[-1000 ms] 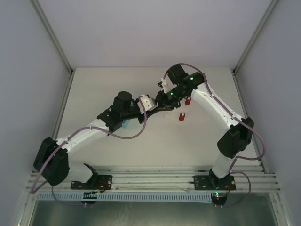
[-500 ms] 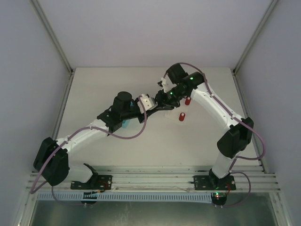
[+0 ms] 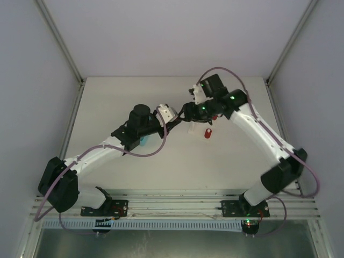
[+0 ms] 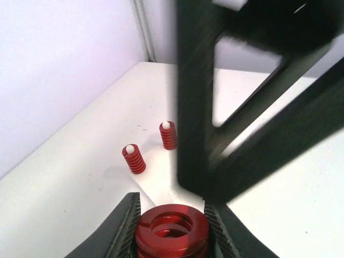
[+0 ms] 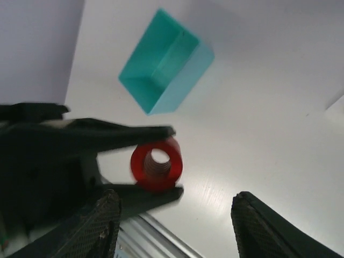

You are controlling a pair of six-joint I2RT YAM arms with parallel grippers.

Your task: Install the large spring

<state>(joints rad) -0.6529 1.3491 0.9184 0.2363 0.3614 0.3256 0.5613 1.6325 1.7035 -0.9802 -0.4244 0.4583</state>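
The large red spring [image 4: 172, 230] is clamped between my left gripper's [image 4: 173, 236] ribbed jaws, its open end facing the camera. In the right wrist view the same spring [image 5: 156, 165] sits between the left gripper's black fingers [image 5: 126, 135]. My right gripper [image 5: 177, 228] is open and empty, its pads wide apart just in front of the spring. In the top view the left gripper [image 3: 174, 122] and the right gripper [image 3: 186, 113] meet above the table's middle. Two small red springs [image 4: 134, 158] [image 4: 168, 134] stand on white pins on a white plate [image 4: 161, 185].
A teal open box [image 5: 165, 70] lies on the table under the left arm; it also shows in the top view [image 3: 144, 141]. One small spring [image 3: 208, 133] stands right of the grippers. The right gripper's black frame [image 4: 242, 107] fills much of the left wrist view.
The right arm has swung its elbow and wrist out to the right and its gripper has drawn slightly back from the left gripper. The left arm has hardly moved.
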